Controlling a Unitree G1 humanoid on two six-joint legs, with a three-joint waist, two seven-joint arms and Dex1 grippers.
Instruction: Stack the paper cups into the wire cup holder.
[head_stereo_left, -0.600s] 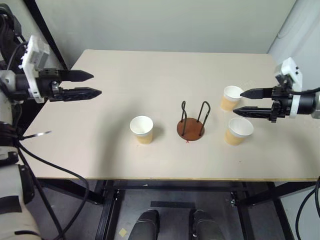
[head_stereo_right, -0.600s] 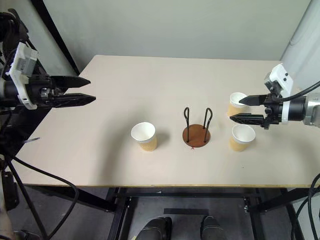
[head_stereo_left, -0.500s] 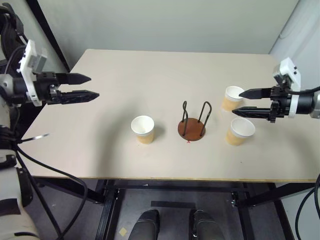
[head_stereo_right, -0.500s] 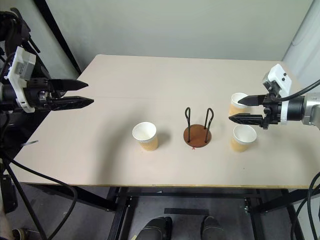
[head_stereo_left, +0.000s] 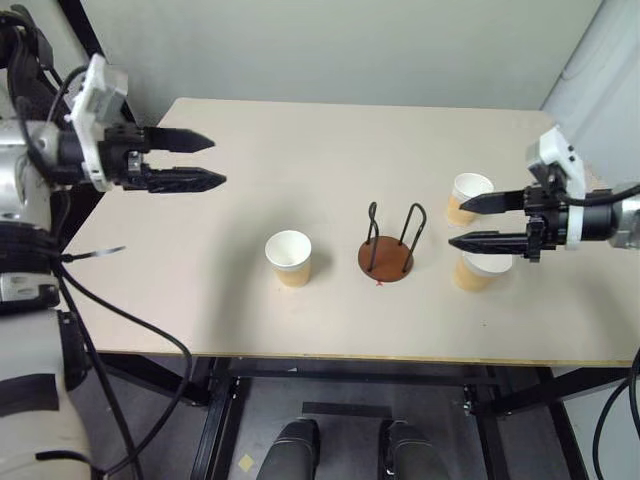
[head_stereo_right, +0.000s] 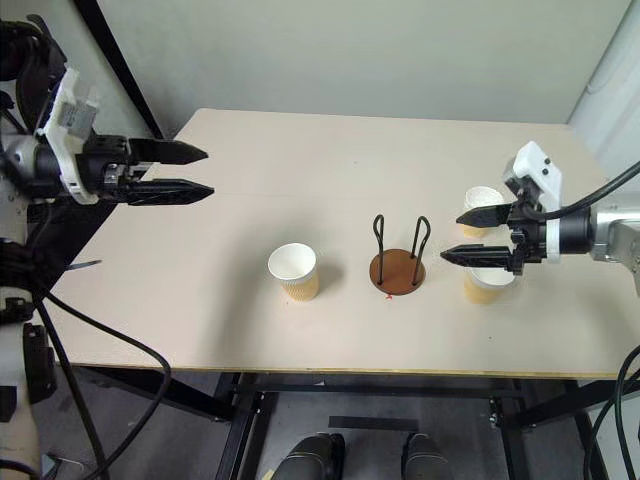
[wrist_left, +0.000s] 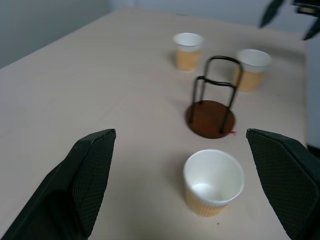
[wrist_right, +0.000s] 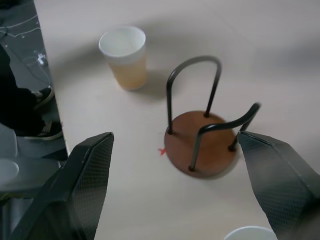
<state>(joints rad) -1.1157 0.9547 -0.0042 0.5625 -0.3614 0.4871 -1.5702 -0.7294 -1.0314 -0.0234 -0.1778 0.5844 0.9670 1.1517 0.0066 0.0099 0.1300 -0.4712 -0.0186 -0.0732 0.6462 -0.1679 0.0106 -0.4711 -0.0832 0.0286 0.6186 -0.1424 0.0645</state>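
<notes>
Light, crushable paper cups (head_stereo_left: 288, 258): grip gently across rim wall; left tool (head_stereo_left: 213, 161) and right tool (head_stereo_left: 456, 223) both spread, empty.

even bright overhead light, soft shadows, blurred close pincer fingers (wrist_left: 90, 180)

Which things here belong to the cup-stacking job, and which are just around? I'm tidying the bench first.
Job: three paper cups, left, far right, near right; wire cup holder, empty.

Just around: table; cables at the robot's left.
</notes>
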